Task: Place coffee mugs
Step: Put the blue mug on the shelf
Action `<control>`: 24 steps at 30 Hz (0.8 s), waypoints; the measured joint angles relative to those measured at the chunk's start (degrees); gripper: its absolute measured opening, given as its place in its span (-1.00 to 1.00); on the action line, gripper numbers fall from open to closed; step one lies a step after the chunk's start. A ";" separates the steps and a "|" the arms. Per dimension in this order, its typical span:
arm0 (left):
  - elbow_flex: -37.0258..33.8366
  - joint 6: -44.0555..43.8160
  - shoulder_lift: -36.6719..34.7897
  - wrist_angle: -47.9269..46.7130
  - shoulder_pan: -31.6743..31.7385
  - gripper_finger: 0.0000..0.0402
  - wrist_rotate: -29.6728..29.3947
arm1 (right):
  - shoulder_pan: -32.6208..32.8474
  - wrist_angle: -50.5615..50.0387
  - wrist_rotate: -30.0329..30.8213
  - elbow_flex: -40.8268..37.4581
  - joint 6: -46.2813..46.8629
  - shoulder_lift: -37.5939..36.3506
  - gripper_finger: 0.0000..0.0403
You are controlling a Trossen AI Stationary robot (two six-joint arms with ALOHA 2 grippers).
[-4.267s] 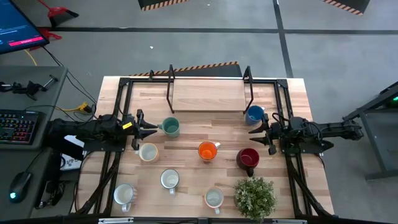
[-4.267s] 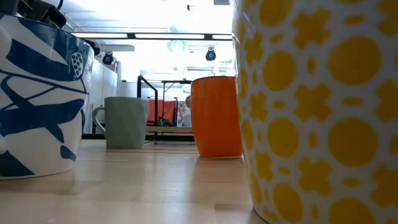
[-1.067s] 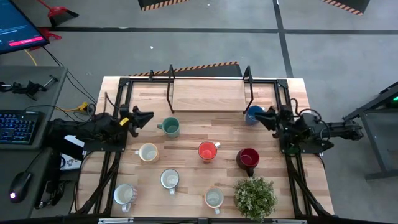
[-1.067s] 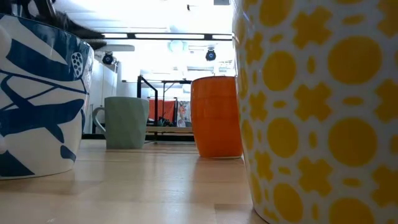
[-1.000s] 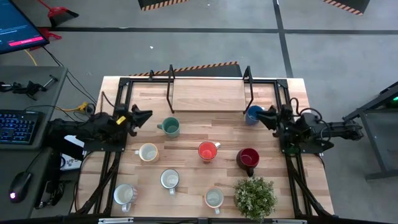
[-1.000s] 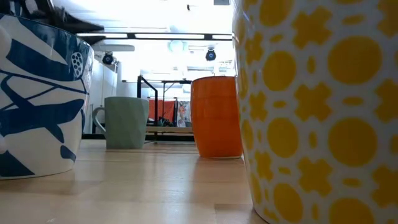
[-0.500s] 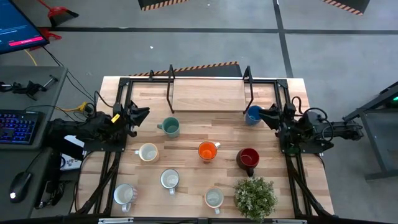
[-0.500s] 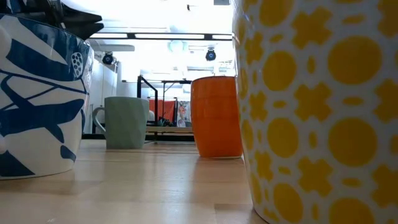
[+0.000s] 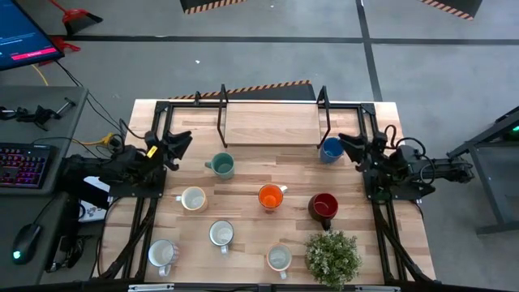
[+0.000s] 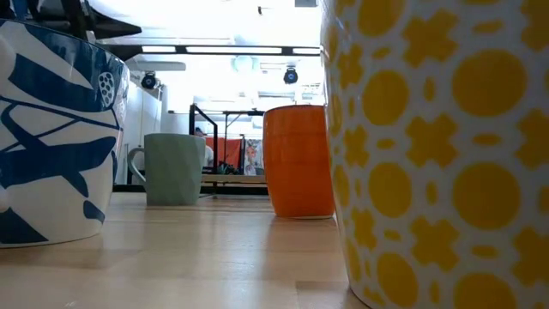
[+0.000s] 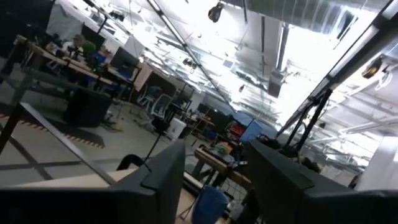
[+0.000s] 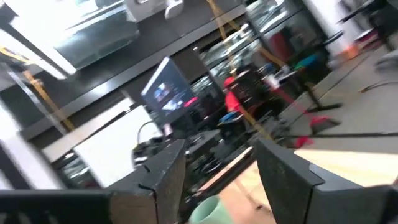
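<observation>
Your table (image 9: 243, 130): eight mugs standing upright, none held.
Teal mug (image 9: 221, 165) at 10 o'clock; blue mug (image 9: 330, 149) at 2, just beside right claw (image 9: 347, 144).
Orange mug (image 9: 271, 196) centre; dark red mug (image 9: 323, 206) at 4.
Four white mugs (image 9: 194, 198) spread 9 to 6, plant (image 9: 332, 255) at 5.
Left claw (image 9: 179, 143) at 10, lifted, fingers apart, empty.
Right claw half open, empty.
Judgement: your placing looks not yet begun; no mug left off table, all still to be placed.
</observation>
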 joint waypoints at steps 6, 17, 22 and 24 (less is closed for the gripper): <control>2.52 3.34 0.02 0.09 -0.01 -0.14 2.64 | 0.02 -0.47 -1.52 4.02 -9.74 0.00 -0.08; 13.12 7.04 0.01 -22.86 0.00 -0.14 3.19 | 0.01 -55.30 -3.58 36.28 -2.39 13.52 -0.08; 13.57 1.48 0.02 -29.02 0.00 -0.14 7.41 | 0.01 -70.62 -5.32 43.64 0.79 25.66 -0.08; 13.57 1.17 0.02 -29.46 0.00 -0.14 8.55 | 0.02 -75.60 -6.25 46.30 1.66 30.21 -0.08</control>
